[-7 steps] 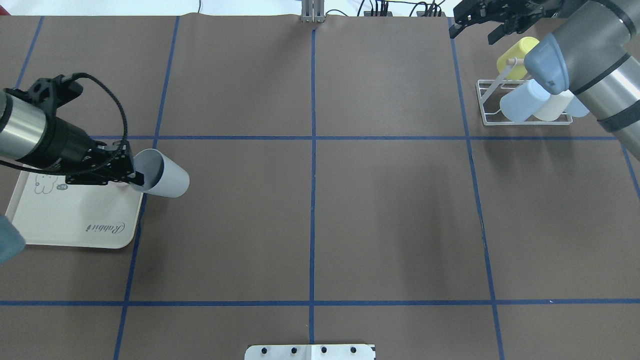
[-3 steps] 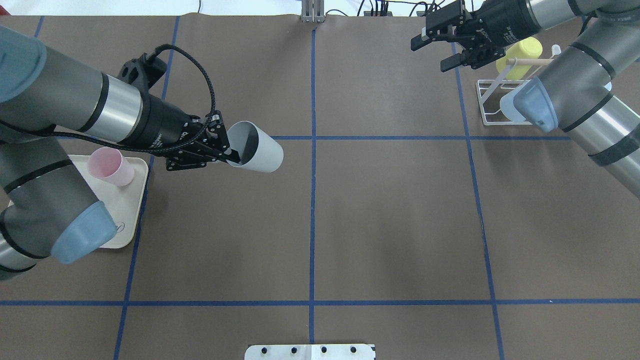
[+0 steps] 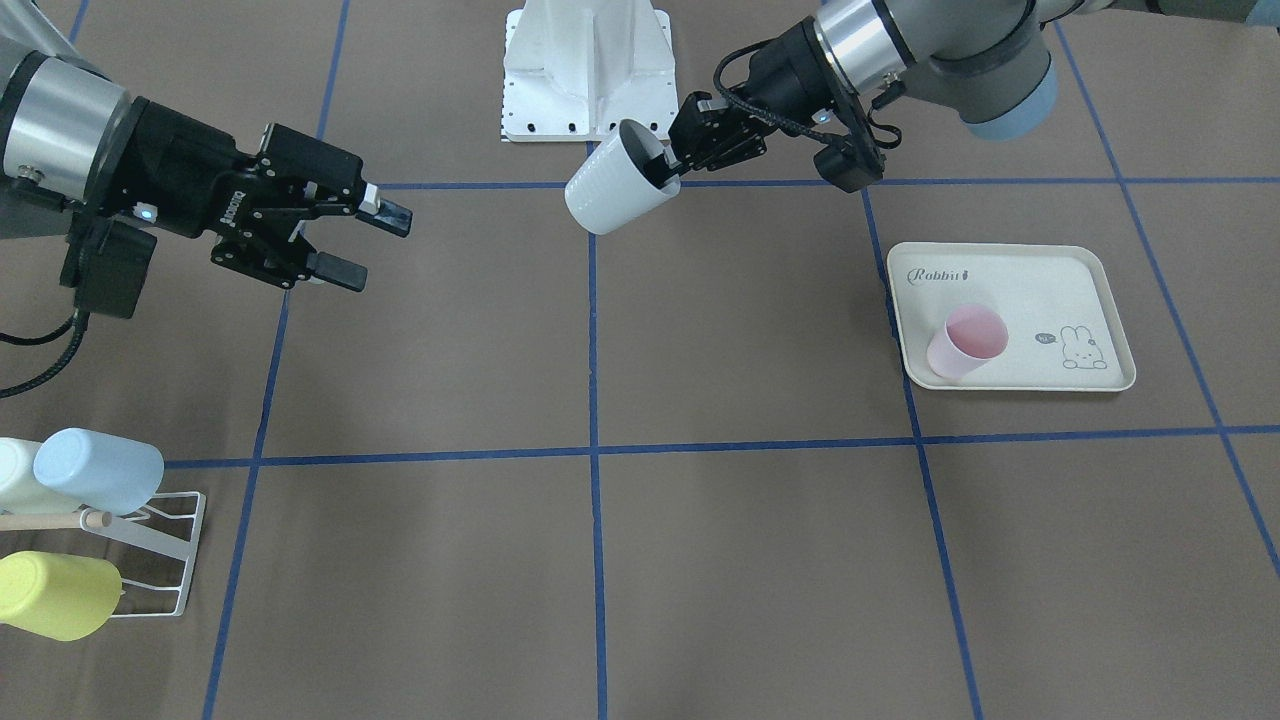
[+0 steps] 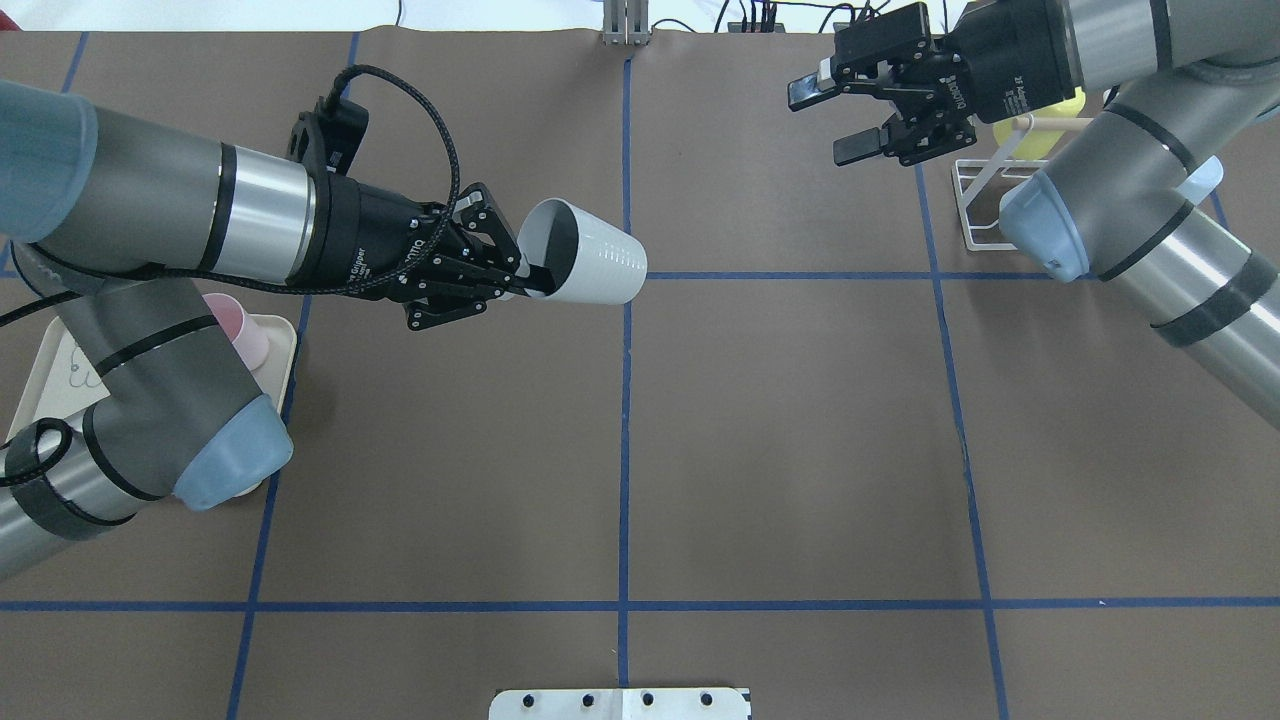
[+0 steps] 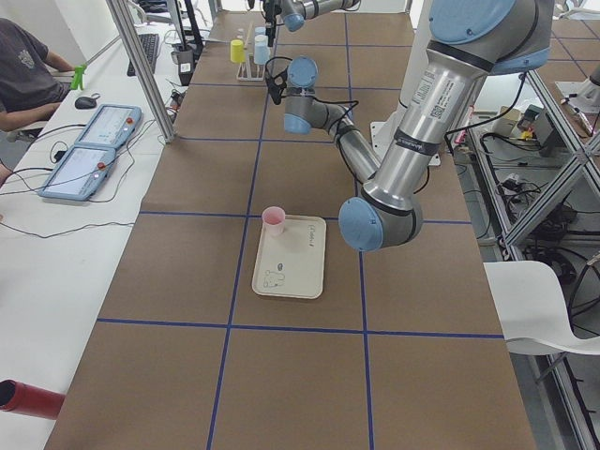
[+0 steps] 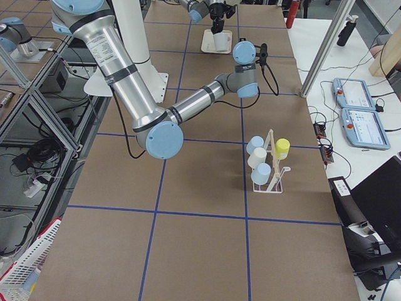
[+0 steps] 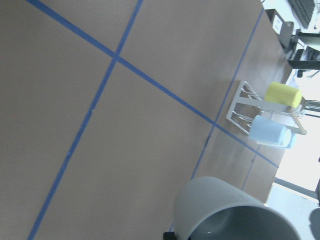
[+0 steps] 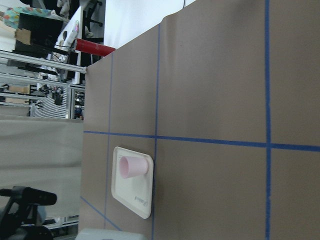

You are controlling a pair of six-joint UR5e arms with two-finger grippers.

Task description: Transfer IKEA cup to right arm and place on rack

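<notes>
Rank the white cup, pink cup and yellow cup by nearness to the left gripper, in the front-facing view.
1. White cup: held in the left gripper, mid-table.
2. Pink cup: on the tray, robot's left side.
3. Yellow cup: on the rack, robot's far right.

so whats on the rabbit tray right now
One pink cup stands upright on the cream tray, mouth up and empty; nothing else rests on it. In the overhead view the left arm hides most of the tray.
</notes>
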